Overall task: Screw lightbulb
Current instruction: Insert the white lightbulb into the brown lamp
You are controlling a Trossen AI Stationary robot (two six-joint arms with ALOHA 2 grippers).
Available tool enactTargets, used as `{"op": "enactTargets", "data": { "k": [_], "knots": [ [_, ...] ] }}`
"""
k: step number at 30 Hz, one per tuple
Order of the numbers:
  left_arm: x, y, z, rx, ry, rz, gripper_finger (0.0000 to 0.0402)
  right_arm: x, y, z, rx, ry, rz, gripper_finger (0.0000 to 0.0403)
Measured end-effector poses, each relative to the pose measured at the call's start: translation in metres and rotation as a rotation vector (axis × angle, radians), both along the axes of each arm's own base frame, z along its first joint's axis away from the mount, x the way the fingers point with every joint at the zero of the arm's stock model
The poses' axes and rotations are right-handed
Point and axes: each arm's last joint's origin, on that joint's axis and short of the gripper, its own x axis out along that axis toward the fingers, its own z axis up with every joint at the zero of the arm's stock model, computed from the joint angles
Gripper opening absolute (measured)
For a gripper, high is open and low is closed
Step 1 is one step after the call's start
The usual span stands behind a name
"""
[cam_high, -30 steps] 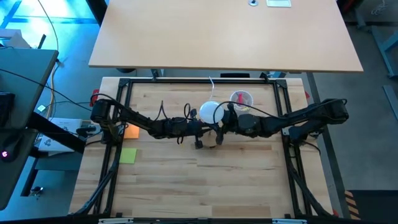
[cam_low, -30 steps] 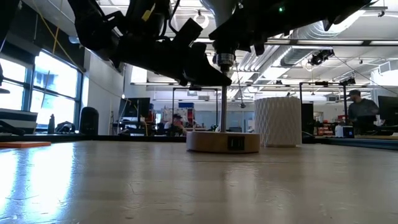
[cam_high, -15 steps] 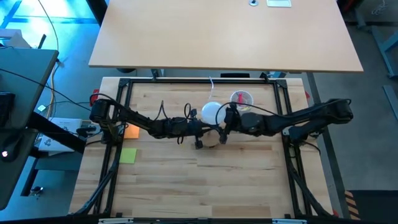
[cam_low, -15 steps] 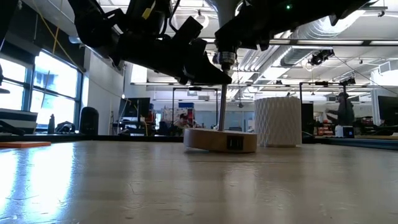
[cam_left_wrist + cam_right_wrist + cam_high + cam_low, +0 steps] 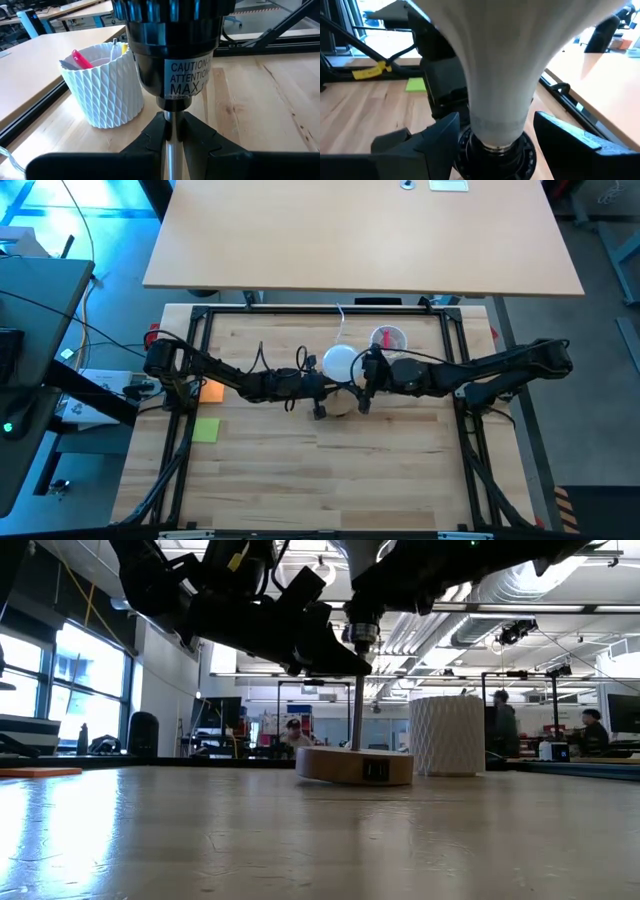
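One lightbulb (image 5: 339, 361) between the spread right pincer (image 5: 492, 140); left pincer (image 5: 172, 135) pinching one socket stem (image 5: 357, 710).

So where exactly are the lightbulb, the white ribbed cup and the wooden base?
lightbulb (image 5: 339, 361), high view, top of its white dome.
white ribbed cup (image 5: 447, 736), low view, middle of its side wall.
wooden base (image 5: 340, 766), low view, its front edge.

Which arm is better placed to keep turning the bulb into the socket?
Right. The right gripper has its fingers either side of the lightbulb neck, just above the black socket. The left gripper is shut on the metal stem below, steadying the lamp base.
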Motion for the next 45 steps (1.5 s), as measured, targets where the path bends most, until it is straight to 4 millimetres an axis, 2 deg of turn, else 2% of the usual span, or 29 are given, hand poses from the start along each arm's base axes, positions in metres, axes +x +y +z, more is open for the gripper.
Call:
{"op": "enactTargets", "data": {
  "k": [17, 23, 27, 32, 45],
  "knots": [
    [0.000, 0.001, -0.001, 0.000, 0.005, 0.002, 0.0035, -0.003, -0.027, 0.012, 0.062, -0.069, 0.153, 0.0252],
    [0.000, 0.004, -0.002, -0.014, 0.005, -0.004, 0.0035, -0.003, -0.031, 0.017, 0.060, -0.113, 0.216, 0.0249],
    [0.000, 0.006, -0.002, -0.022, 0.005, -0.006, 0.0035, -0.003, -0.032, 0.017, 0.051, -0.112, 0.223, 0.0220],
    [0.000, 0.006, -0.002, -0.022, 0.005, -0.007, 0.0035, -0.003, -0.032, 0.016, 0.034, -0.107, 0.225, 0.0147],
    [0.000, 0.006, -0.002, -0.025, 0.005, -0.003, 0.0035, -0.002, -0.023, 0.019, -0.038, -0.121, 0.131, 0.0146]
  ]
}}
